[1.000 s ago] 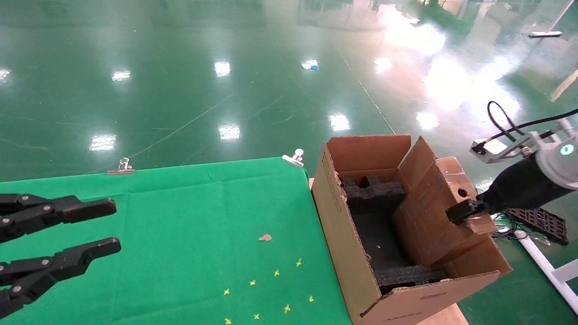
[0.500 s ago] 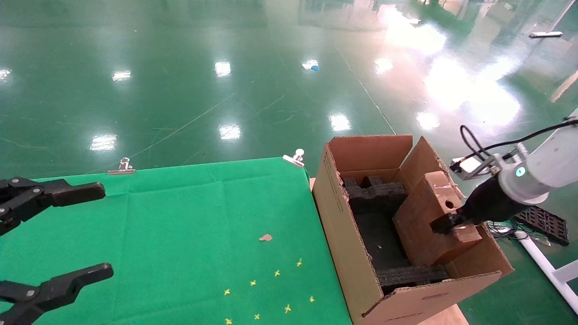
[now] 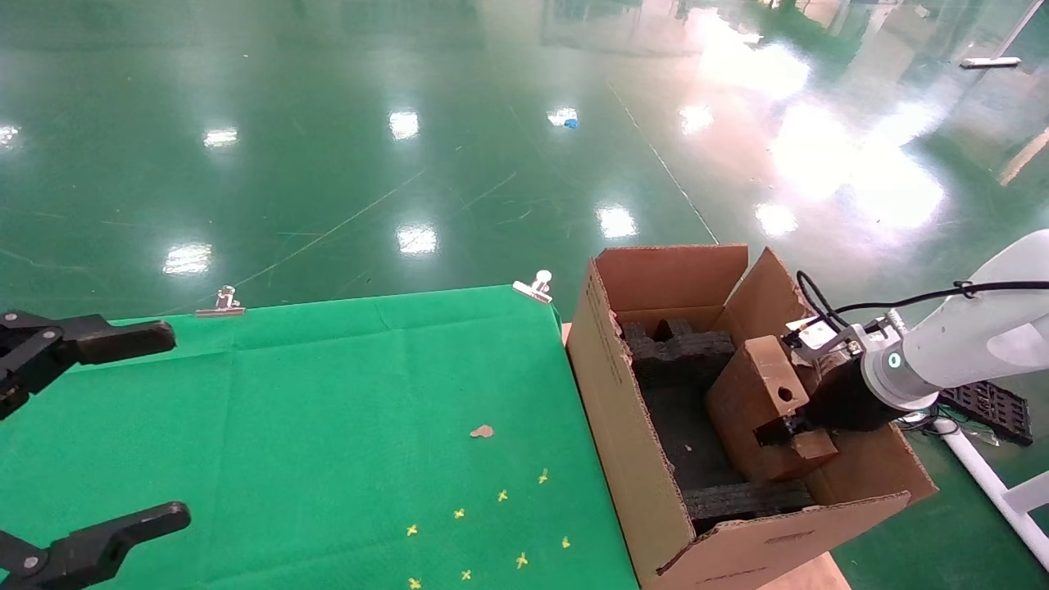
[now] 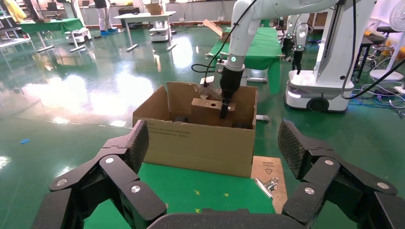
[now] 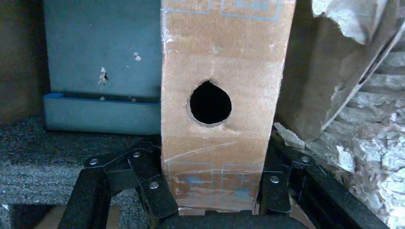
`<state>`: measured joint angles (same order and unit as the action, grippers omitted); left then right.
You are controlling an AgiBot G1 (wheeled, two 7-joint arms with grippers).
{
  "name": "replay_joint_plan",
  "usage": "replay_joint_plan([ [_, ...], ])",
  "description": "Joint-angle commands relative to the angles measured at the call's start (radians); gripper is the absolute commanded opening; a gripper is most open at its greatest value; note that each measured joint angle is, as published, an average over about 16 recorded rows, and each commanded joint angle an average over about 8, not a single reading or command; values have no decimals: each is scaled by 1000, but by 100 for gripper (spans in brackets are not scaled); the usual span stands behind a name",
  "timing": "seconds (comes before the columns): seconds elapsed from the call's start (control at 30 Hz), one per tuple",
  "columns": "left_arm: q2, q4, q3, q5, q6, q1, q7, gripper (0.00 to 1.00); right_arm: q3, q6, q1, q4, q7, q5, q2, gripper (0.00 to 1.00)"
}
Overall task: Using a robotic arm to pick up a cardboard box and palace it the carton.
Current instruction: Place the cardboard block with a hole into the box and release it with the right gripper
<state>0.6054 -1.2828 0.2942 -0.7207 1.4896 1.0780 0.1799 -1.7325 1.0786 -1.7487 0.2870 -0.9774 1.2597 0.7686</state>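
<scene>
At the far left, above the near corner of the green-covered table [image 3: 328, 393], the left gripper [image 3: 90, 434] hangs with its black fingers [image 3: 115, 340] spread wide apart and nothing between them; from its own wrist camera the two finger pads [image 4: 138, 143] frame the scene across the table without touching anything. Two metal clips [image 3: 220, 303] pin the cloth along the table's far edge, a small brown scrap [image 3: 481, 431] lies near the middle of the cloth, and a scatter of yellow cross marks [image 3: 501, 495] sits toward the near right part of it.

Just beside the table's right edge stands the carton [image 3: 623, 459], flaps up and open, with black foam inserts [image 3: 676, 352] along its inside. The cardboard box [image 3: 758, 393] is tilted within the carton's opening, its face with the round hole turned up and toward the right, its lower end down among the flaps near the foam; whether it rests on the foam cannot be told.

From the right, the robotic arm [image 3: 967, 340] reaches over the carton's right flap, green ring light lit at its wrist. The right gripper [image 3: 787, 430] has its fingers [image 5: 153, 186] clamped on both sides of the cardboard box, just below the hole, as the right wrist camera shows at close range, with a torn, ragged flap [image 5: 344, 57] beside the box.
</scene>
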Motion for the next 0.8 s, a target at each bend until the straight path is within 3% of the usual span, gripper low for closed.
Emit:
replay_joint_plan([
  [0.03, 0, 0, 0, 0, 0, 0, 0, 100, 6, -1, 11, -16, 25, -11, 4, 85],
  [0.07, 0, 0, 0, 0, 0, 0, 0, 100, 7, 3, 11, -25, 32, -12, 7, 96],
  [0.1, 0, 0, 0, 0, 0, 0, 0, 100, 7, 7, 11, -34, 37, -12, 11, 100],
  [0.8, -1, 0, 1, 1, -1, 0, -1, 100, 5, 58, -12, -159, 94, -8, 76, 100],
])
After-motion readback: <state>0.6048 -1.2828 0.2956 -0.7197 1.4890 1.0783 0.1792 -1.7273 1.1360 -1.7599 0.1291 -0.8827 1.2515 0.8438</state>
